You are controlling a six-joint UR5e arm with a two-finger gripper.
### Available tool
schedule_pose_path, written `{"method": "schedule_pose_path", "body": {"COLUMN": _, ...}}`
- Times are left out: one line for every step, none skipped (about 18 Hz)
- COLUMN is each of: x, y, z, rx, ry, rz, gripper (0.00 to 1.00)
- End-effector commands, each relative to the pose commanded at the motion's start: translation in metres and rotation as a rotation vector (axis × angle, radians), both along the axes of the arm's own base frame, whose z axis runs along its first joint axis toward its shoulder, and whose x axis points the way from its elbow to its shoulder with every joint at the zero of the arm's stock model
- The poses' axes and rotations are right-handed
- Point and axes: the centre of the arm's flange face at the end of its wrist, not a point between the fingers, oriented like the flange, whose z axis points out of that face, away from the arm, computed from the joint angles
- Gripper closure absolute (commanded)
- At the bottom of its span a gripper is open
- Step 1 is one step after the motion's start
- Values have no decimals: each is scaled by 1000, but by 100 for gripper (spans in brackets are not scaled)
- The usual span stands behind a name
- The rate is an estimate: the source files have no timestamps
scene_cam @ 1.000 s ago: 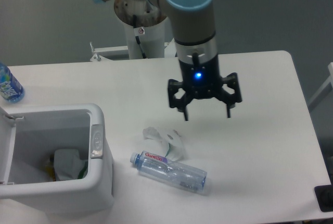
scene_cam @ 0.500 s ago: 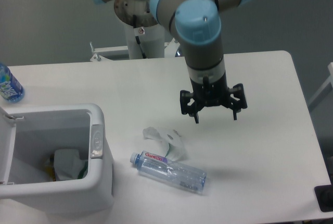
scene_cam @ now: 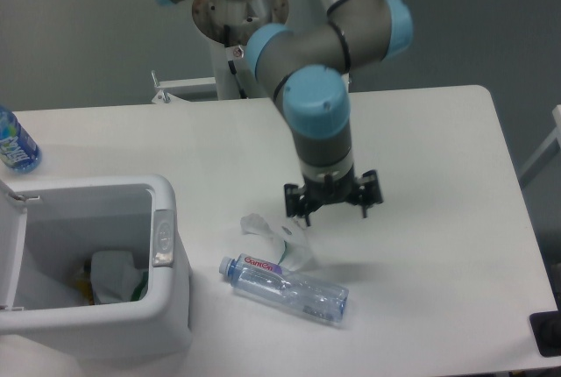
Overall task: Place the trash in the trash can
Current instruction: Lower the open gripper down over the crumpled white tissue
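Note:
A crumpled whitish translucent wrapper [scene_cam: 279, 237] lies on the white table, touching the neck end of a clear plastic bottle [scene_cam: 286, 288] with a pale blue cap and red-lettered label, which lies on its side. My gripper [scene_cam: 337, 211] hangs open just right of and above the wrapper, its left finger close to the wrapper's edge, nothing between the fingers. The trash can [scene_cam: 166, 307], a white boxy bin with a grey latch [scene_cam: 163, 238], stands open at the lower left with some crumpled rubbish inside.
A blue-labelled bottle [scene_cam: 15, 145] stands at the table's far left edge. The bin's hinged lid [scene_cam: 10, 245] hangs open at the left. The arm's white base post [scene_cam: 241, 66] rises behind the table. A dark object [scene_cam: 547, 335] sits at the lower right corner.
The gripper has dropped lower and, after swinging right, come back left toward the wrapper, staying open. The wrapper, bottle and bin have not moved.

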Motion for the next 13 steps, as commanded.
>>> {"method": "schedule_pose_path", "body": {"x": 2, "y": 2, "z": -1, "rx": 10, "ry": -13, "rz": 6, "gripper": 0}}
{"method": "schedule_pose_path", "body": {"x": 4, "y": 3, "z": -4, "rx": 14, "ry": -25, "rz": 10, "gripper": 0}}
{"method": "schedule_pose_path", "body": {"x": 3, "y": 4, "z": -10, "rx": 12, "ry": -33, "rz": 15, "gripper": 0}}
{"method": "schedule_pose_path", "body": {"x": 7, "y": 8, "z": -17, "rx": 5, "ry": -42, "rz": 16, "gripper": 0}}
{"method": "schedule_pose_path", "body": {"x": 12, "y": 11, "z": -27, "rx": -7, "ry": -54, "rz": 22, "gripper": 0}}
{"method": "schedule_pose_path", "body": {"x": 14, "y": 14, "z": -37, "rx": -24, "ry": -61, "rz": 29, "gripper": 0}}
{"method": "schedule_pose_path", "body": {"x": 17, "y": 16, "z": -43, "rx": -33, "ry": -63, "rz": 28, "gripper": 0}}
{"method": "schedule_pose_path", "body": {"x": 18, "y": 17, "z": -42, "rx": -37, "ry": -59, "rz": 25, "gripper": 0}}
{"method": "schedule_pose_path", "body": {"x": 18, "y": 16, "z": -41, "rx": -35, "ry": -59, "rz": 25, "gripper": 0}}
{"method": "schedule_pose_path", "body": {"x": 17, "y": 16, "z": -41, "rx": -37, "ry": -56, "rz": 25, "gripper": 2}}
{"method": "schedule_pose_path", "body": {"x": 18, "y": 15, "z": -41, "rx": -49, "ry": -47, "rz": 25, "gripper": 17}}
{"method": "schedule_pose_path", "body": {"x": 17, "y": 11, "z": -43, "rx": -78, "ry": -28, "rz": 26, "gripper": 33}}
{"method": "schedule_pose_path", "body": {"x": 18, "y": 7, "z": -46, "rx": -112, "ry": -7, "rz": 17, "gripper": 47}}
